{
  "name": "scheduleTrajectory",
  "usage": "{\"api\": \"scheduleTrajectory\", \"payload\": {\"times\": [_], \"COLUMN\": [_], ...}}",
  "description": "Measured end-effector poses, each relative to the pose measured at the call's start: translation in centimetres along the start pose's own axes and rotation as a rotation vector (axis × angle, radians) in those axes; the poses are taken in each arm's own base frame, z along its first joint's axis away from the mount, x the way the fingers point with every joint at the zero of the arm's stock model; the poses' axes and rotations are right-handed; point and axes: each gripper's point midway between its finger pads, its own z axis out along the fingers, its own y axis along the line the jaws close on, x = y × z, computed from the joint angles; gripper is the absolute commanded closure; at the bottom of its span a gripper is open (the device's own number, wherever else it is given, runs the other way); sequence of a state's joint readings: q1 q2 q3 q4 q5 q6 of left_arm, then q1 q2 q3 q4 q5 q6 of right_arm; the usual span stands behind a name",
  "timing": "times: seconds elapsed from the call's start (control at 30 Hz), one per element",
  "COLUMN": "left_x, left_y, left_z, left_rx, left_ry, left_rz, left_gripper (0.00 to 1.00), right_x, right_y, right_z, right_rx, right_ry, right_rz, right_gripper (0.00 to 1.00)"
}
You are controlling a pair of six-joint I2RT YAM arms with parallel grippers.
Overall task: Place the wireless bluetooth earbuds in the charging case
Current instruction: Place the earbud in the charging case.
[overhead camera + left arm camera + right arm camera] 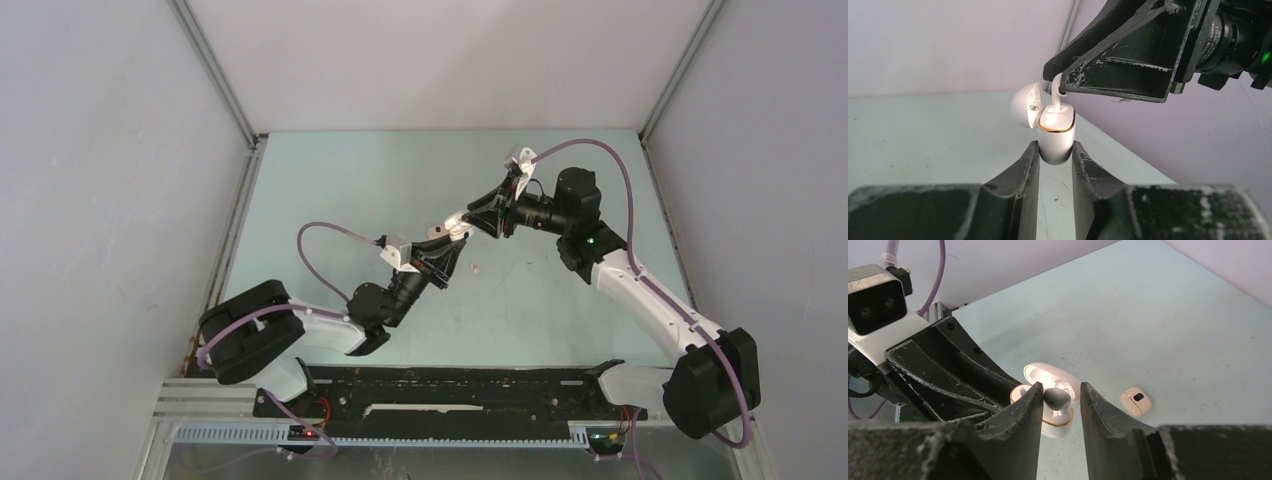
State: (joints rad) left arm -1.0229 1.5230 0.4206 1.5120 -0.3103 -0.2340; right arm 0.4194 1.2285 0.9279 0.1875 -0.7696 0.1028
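Top external: shows the left end effector (452,243) and the right end effector (474,222) meeting tip to tip over the pale green table (330,190). Puts the white charging case (455,229) where the tips meet. Shows one loose earbud (477,268) lying on the table just beside the left end effector.

Left wrist: catches the left end effector (1055,150) closed on the lower body of the upright charging case (1055,135), a finger on each side, with the lid (1026,105) swung open to the left. Shows a white earbud (1055,102) standing in the case's mouth, its stem running up into the tip of the right end effector (1060,87).

Right wrist: looks down between the fingers of the right end effector (1061,392), set narrowly apart with the white earbud (1057,397) between them, touching one. Shows a gap between it and the other finger, so it is not gripped. Places the open charging case (1060,421) just beneath, and a beige box with a black oval on the table to its right, apart from it.
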Motion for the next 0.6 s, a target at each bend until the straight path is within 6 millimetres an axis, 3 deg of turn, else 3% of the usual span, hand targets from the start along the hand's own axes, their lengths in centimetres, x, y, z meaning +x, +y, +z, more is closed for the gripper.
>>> {"api": "scheduleTrajectory", "payload": {"times": [0.2, 0.4, 0.6], "left_x": [0.1, 0.6, 1.0], "left_y": [0.0, 0.0, 0.0], "left_z": [0.0, -0.1, -0.1], "left_rx": [0.007, 0.019, 0.022], "left_ry": [0.004, 0.017, 0.026], "left_rz": [0.02, 0.047, 0.063], "left_gripper": [1.0, 1.0, 1.0], "right_x": [0.2, 0.5, 0.4], "right_y": [-0.1, -0.2, 0.3], "right_z": [0.1, 0.3, 0.1], "right_rx": [0.0, -0.001, -0.027], "right_ry": [0.005, 0.013, 0.016], "right_rz": [0.008, 0.02, 0.053], "right_gripper": [0.6, 0.5, 0.49]}}
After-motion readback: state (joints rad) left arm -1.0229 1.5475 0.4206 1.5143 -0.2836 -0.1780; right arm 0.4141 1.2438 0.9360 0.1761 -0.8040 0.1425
